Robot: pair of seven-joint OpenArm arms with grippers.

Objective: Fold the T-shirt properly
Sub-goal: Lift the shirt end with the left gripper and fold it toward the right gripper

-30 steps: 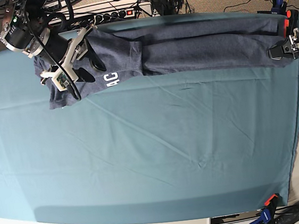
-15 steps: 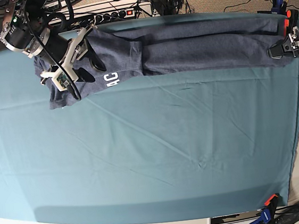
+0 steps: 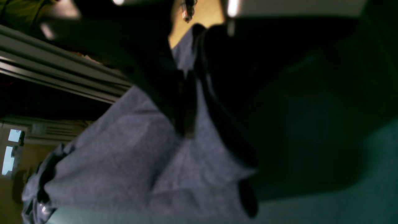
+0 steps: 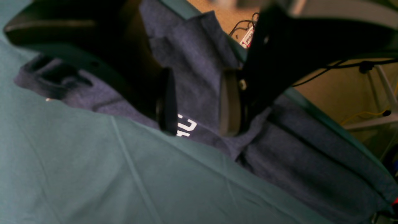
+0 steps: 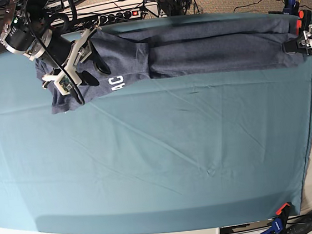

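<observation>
Since a moment ago, our left gripper (image 5: 295, 45) has slid a little toward the table's far right edge and drawn its jaws nearly together; our right gripper (image 5: 91, 70) has not moved.

Nearest us, the teal table cloth (image 5: 166, 160) lies bare and lightly creased. Beyond it, along the far edge, the T-shirt (image 5: 204, 47) stretches as a long, narrow blue-grey band from one side of the table to the other, with white lettering (image 5: 117, 83) showing near its left end.

Our left gripper (image 3: 186, 124) appears pinched on a thin fold of the shirt's right end. Our right gripper (image 4: 199, 102) hovers over the left end with its jaws apart, holding nothing, fabric visible between its fingers (image 4: 168, 99).

We judge the shirt soft, light and limp: it will sag and wrinkle where unsupported. Hems and corners look like the best places to grip, both ends together.
</observation>
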